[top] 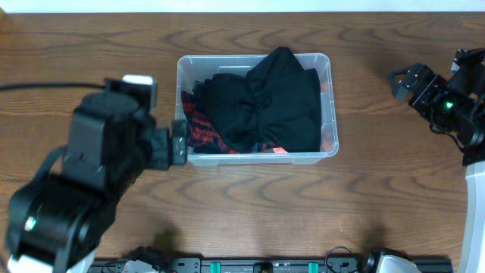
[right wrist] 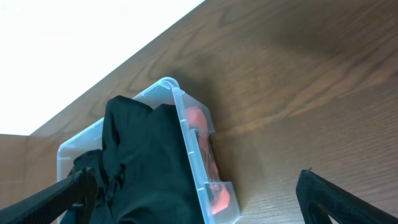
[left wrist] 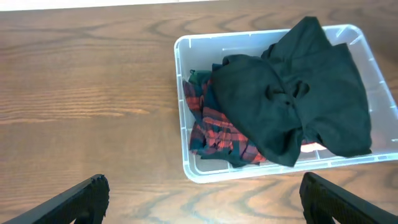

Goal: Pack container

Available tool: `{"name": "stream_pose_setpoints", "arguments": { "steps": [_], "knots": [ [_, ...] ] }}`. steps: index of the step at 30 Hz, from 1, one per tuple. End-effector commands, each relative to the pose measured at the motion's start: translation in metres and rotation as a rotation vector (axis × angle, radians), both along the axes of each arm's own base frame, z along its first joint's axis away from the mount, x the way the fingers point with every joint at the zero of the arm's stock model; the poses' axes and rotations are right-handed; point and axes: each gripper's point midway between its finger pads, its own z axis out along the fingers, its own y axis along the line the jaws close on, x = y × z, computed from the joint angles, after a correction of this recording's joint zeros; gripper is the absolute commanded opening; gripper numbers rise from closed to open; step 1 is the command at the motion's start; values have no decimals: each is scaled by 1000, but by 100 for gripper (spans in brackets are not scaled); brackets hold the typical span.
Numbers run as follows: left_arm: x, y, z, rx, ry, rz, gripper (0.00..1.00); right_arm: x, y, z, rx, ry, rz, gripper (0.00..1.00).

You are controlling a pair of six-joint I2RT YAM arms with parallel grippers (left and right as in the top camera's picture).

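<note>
holds left gripper wide open, empty, container just ahead of its fingers, black garment heaped inside. parks right gripper agape too, likely awaiting more.

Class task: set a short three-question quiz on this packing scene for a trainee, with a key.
1. True or false: the black garment lies over the red plaid cloth inside the container.
2. The left gripper is: A) shut on cloth; B) open and empty; C) inside the container.
3. From overhead, which is nearer the container: the left gripper or the right gripper?
Key: 1 true; 2 B; 3 left.
</note>
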Motion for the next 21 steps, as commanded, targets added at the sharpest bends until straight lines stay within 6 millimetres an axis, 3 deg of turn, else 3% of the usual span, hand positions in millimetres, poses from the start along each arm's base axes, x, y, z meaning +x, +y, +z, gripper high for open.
{"name": "stream_pose_setpoints", "arguments": {
  "steps": [1, 10, 16, 21],
  "knots": [
    [-12, 9, 11, -8, -49, 20, 98, 0, -2, -1, 4, 2, -5, 99],
    [-42, 28, 19, 20, -93, 41, 98, 0, -2, -1, 4, 2, -5, 99],
    [-41, 37, 21, 62, -119, 65, 98, 0, -2, -1, 4, 2, -5, 99],
    [-40, 32, 22, 46, -180, -14, 98, 0, -2, -1, 4, 2, -5, 99]
  ]
}}
